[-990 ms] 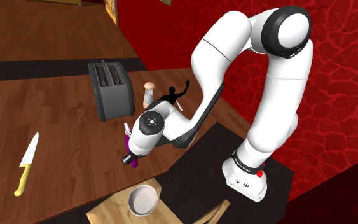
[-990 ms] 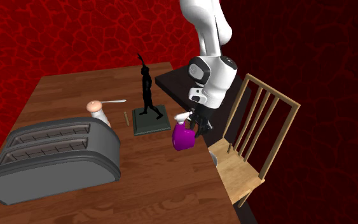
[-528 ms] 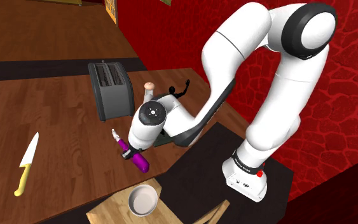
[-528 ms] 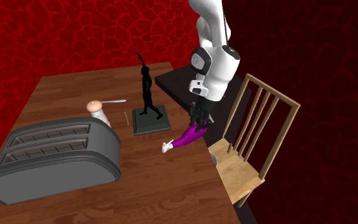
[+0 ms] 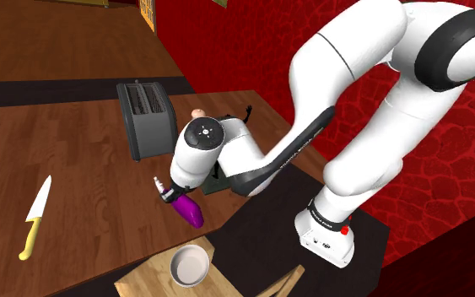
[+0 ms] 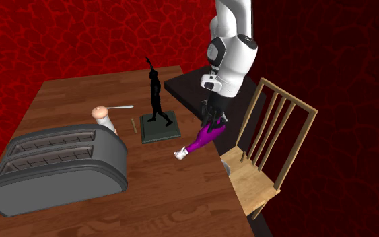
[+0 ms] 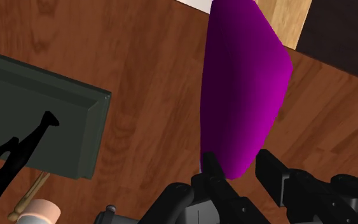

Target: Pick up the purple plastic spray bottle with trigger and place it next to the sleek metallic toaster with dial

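The black gripper (image 6: 213,123) clasps a tilted purple spray bottle (image 6: 200,141) near the wooden table's (image 6: 80,101) edge. Bare wood stretches to the grey two-slot toaster (image 6: 53,165).

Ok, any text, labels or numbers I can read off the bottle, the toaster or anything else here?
No text can be read.
Bottle, clasped in the gripper: plain purple, no label.
Toaster: plain grey, no lettering on the sides that show.
Arm base: small dark marks around the ring, too small to read.
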You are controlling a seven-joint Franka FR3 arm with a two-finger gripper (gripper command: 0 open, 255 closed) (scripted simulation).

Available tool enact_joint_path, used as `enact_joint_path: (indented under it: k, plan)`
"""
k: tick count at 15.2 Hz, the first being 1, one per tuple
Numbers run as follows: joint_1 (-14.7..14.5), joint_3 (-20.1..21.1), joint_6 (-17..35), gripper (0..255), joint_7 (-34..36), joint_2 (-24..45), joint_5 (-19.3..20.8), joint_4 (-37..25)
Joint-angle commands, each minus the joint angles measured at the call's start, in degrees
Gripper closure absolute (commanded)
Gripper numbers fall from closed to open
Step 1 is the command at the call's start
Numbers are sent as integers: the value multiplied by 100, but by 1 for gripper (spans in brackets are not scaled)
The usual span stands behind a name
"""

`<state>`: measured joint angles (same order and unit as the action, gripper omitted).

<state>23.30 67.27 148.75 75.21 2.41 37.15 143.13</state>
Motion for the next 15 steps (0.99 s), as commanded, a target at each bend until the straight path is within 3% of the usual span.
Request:
enact_joint_path:
  k: [1,3,6,10,15]
  plan:
    - [94,140,46,255,-551,-381,-736,29]
    - [-47,51,48,255,-1095,-762,-1455,58]
    - [-445,-294,-77,255,-1672,-1156,-2188,47]
    - [-892,-714,-338,255,-2180,-1523,-2798,-21]
    - [-1274,-1110,-714,255,-2620,-1881,-3287,-154]
